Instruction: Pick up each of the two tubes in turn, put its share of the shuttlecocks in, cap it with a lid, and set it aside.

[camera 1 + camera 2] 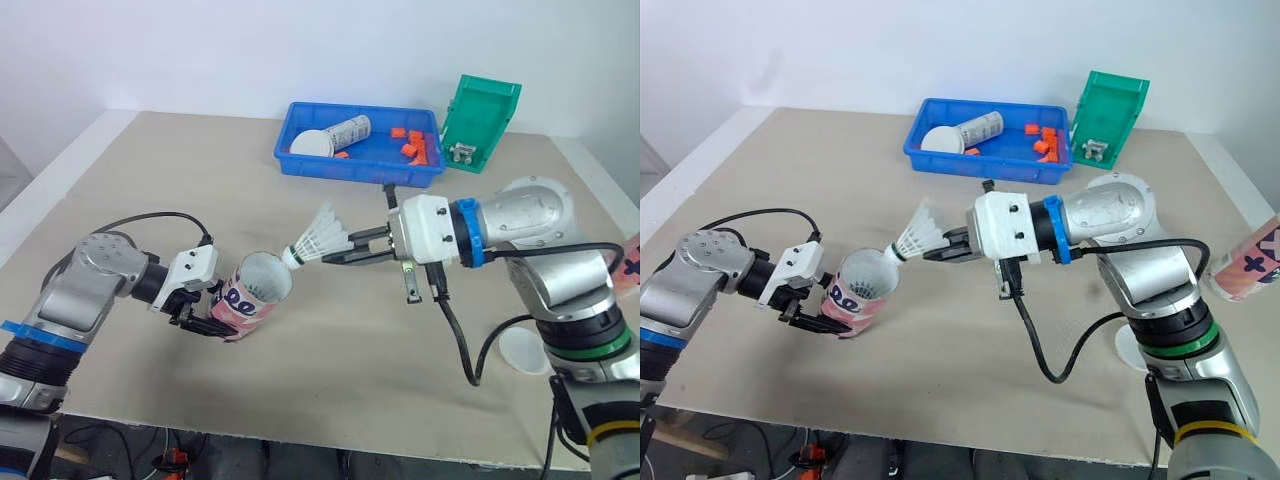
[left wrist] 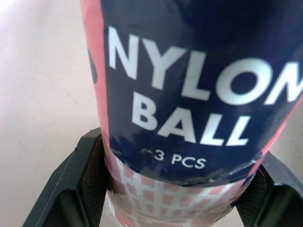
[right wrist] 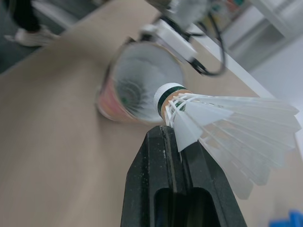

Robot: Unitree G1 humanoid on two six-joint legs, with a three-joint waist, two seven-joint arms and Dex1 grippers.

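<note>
As left fingers (image 2: 83,189) clasp tube (image 1: 255,295), table (image 1: 330,350), wall (image 1: 200,50)

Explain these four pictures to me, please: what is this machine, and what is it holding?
It is a humanoid robot with two arms, each ending in a two-fingered black gripper. The two wide pictures come from cameras in its head, looking down over a table. The two close-ups come from cameras on its wrists. The left gripper clamps a pink and blue tube, tilted, mouth towards the other arm; the left wrist view shows its label, NYLON BALL. The right gripper holds a white shuttlecock, cork first, just at the tube's mouth. At the table's far side, a blue tray holds another tube, a white lid and orange pieces; a green bin sits beside it.
</note>
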